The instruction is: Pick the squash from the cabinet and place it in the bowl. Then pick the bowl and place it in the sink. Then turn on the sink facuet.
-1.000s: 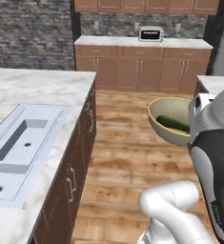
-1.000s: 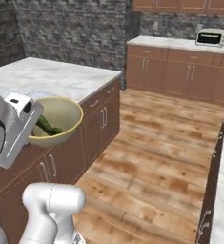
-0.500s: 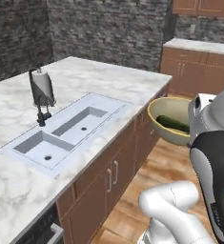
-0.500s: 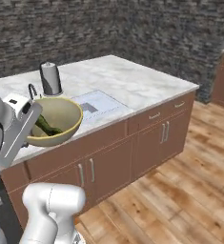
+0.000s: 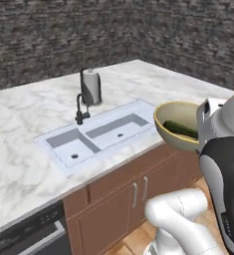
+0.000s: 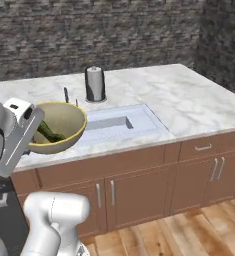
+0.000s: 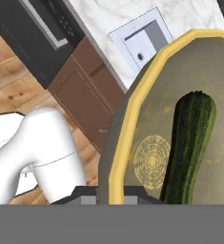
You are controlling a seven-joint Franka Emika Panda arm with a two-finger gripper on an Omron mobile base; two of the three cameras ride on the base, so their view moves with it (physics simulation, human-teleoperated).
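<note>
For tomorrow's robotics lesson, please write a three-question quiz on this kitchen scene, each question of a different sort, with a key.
1. True or false: the squash lies inside the bowl.
2. Multiple choice: where is the bowl? A) resting in the sink B) held up in the air by the fingers, beside the counter C) on the floor
3. Short answer: what stands just behind the sink facuet on the counter?

Key
1. True.
2. B; the fingers are shut on its rim.
3. A grey cylindrical canister.
</note>
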